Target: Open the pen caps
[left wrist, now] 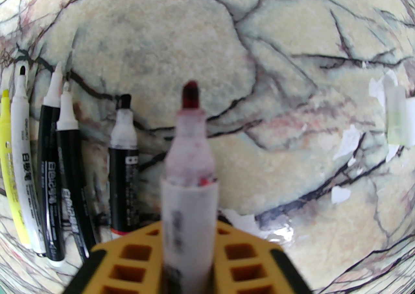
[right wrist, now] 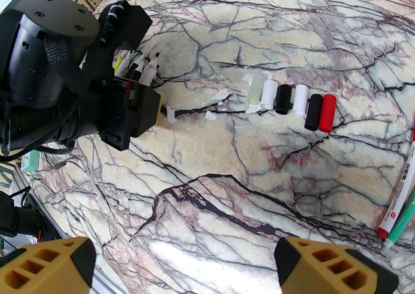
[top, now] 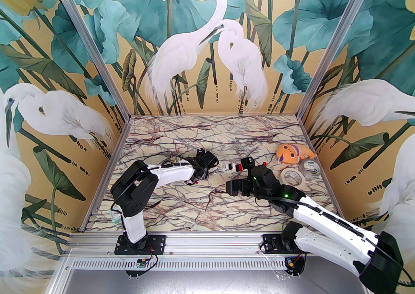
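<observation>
1. Under both grippers: marble table [top: 207, 202].
2. High over it: right gripper [right wrist: 184, 253], fingers [right wrist: 330, 266] wide apart, empty, facing the left gripper [right wrist: 152, 104].
3. Behind the right fingers, near the table's right edge: two tape rolls [top: 291, 177], touching, with a fish toy [top: 291, 154] just beyond.
4. Between the left fingers [left wrist: 129, 253]: red pen [left wrist: 189, 156], clamped by the barrel, bare tip pointing away.
5. Left of the left fingers: five uncapped pens [left wrist: 52, 156] lying side by side.
6. Right of the right fingers: two capped pens [right wrist: 402, 195], red and green.
7. Ahead of both grippers, between them: six caps [right wrist: 283, 98] lying in a tight row, pale green, white, black, white, black, red.
</observation>
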Available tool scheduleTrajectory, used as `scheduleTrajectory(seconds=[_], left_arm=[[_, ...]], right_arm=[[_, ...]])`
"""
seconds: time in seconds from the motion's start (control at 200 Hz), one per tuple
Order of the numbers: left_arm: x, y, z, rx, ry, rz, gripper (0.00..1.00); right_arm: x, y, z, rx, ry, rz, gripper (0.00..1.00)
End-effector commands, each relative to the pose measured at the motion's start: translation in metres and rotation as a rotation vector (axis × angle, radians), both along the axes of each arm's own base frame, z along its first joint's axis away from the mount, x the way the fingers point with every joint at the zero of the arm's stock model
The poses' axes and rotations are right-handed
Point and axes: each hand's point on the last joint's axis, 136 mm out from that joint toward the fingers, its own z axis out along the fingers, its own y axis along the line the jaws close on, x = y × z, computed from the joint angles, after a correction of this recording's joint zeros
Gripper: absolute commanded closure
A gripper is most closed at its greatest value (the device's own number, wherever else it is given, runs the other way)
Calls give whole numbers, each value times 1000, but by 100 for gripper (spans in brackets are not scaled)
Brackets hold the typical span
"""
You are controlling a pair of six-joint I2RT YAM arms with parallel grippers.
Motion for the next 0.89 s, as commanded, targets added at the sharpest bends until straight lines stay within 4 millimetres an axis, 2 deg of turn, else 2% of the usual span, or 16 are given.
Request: scheduleTrajectory(seconds=[0.0,0.26,0.495,0.595,0.67,0.81,0.89], left_arm=[[5,6,1,51,-6,3,68],[3,13,13,61,-27,10,68],[-4,7,47,-45,-52,1,66],[-10,0,65,-140,-65,-14,54],[-16,-11,77,-239,-72,-51,42],[-32,-27,96,-407,-83,-127,3],[-42,-38,108,-504,-102,-207,0]], right_arm=[[-2,-1,-7,-5,17,-12,1],[-3,-11,-8,-27,17,-55,1],[4,-32,-6,-72,26,-183,0],[9,-47,-8,-117,51,-258,0],[13,-57,-8,-131,72,-308,0],[28,-84,-3,-153,87,-405,2],[36,-102,-1,-175,95,-459,6]])
